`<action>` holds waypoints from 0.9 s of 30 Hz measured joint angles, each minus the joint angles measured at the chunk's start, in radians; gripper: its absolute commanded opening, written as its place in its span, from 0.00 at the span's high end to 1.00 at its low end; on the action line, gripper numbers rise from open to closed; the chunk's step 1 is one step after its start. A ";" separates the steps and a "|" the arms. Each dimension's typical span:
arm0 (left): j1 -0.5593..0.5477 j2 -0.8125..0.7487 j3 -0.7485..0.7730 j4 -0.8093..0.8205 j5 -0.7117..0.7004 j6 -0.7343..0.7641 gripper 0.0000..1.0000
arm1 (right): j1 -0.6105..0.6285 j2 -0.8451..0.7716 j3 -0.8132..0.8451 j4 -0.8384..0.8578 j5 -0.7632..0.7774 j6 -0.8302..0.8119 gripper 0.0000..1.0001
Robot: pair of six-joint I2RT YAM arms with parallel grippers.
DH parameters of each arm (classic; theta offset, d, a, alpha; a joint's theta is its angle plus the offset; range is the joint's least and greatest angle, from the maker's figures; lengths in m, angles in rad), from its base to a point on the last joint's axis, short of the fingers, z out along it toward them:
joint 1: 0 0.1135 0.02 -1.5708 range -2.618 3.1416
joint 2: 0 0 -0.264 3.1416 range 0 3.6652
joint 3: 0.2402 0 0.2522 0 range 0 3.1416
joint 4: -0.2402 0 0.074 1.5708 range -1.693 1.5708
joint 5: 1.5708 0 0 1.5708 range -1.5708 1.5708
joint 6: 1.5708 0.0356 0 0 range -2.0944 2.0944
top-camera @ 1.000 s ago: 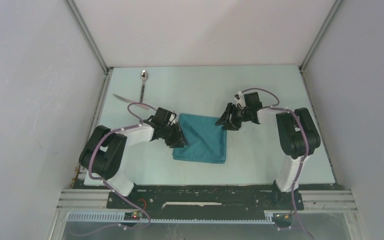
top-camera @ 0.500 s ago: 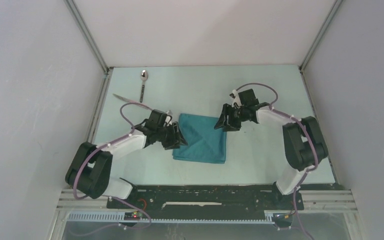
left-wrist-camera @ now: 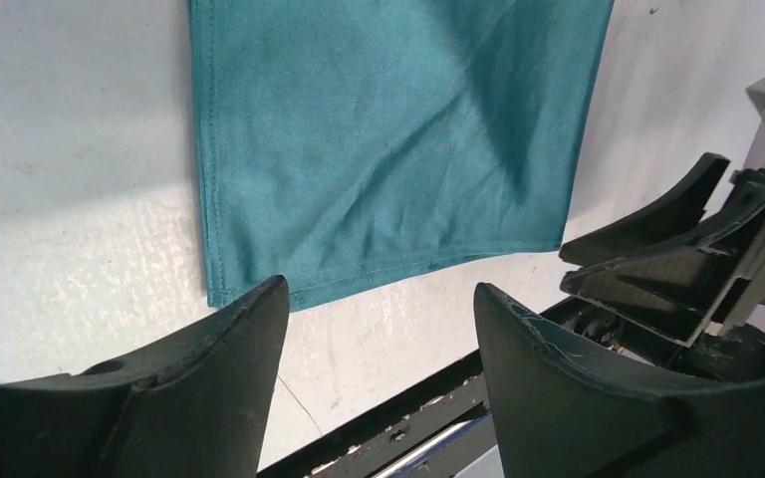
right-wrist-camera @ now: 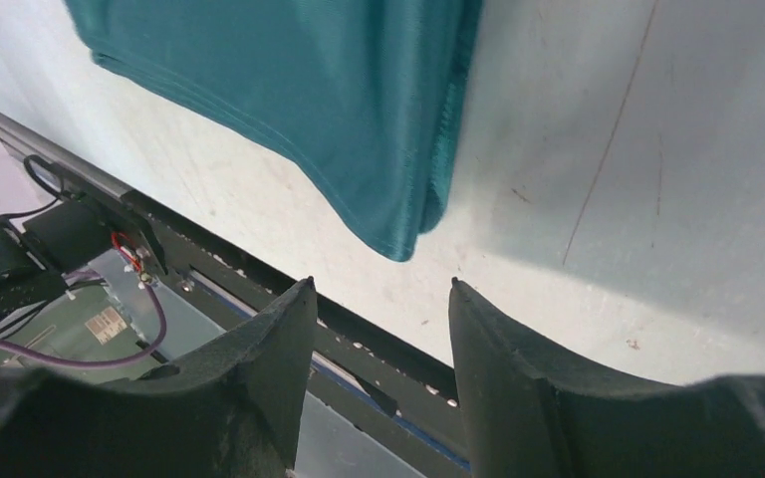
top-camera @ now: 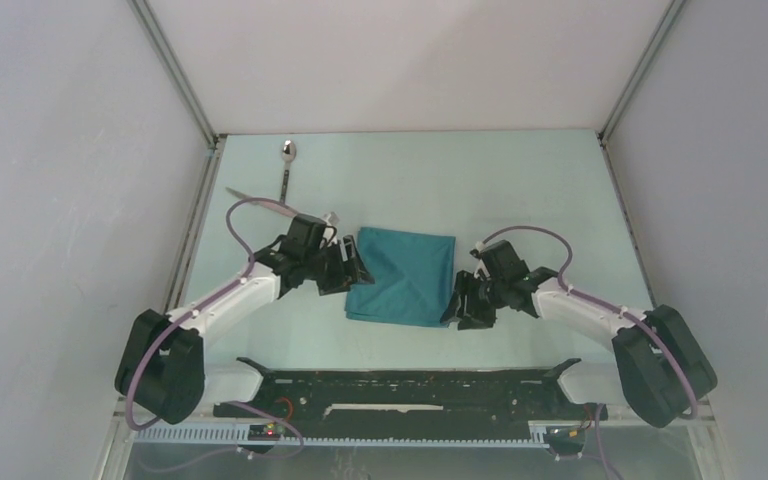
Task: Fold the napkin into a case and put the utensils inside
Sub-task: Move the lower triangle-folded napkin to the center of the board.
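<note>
Two utensils lie out on the table (top-camera: 520, 180), well apart from the napkin (top-camera: 405, 275), at the far left corner. The spoon (top-camera: 286, 165) runs far to near with its bowl at the far end. The knife (top-camera: 250, 197) lies on a slant just near of it, one end toward the left wall and the other hidden behind the left arm's cable.

I see the napkin flat in the middle of the table, folded into a close-to-square pad; I cannot tell a clear long axis. Its edges run nearly square to the table, the near edge sitting slightly left of the far one. On my right wrist view, stacked layers show at its near right corner (right-wrist-camera: 309, 90).

The left gripper (top-camera: 355, 270) sits at the napkin's left edge, fingers spread, and my left wrist view shows only bare table between them (left-wrist-camera: 379, 299). The right gripper (top-camera: 460, 305) is at the near right corner, fingers likewise parted (right-wrist-camera: 383, 289), just short of the cloth and holding nothing.
</note>
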 measured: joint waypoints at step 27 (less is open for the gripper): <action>0.020 -0.054 0.061 -0.080 -0.028 0.039 0.24 | -0.020 0.146 -0.029 0.131 0.069 0.054 0.97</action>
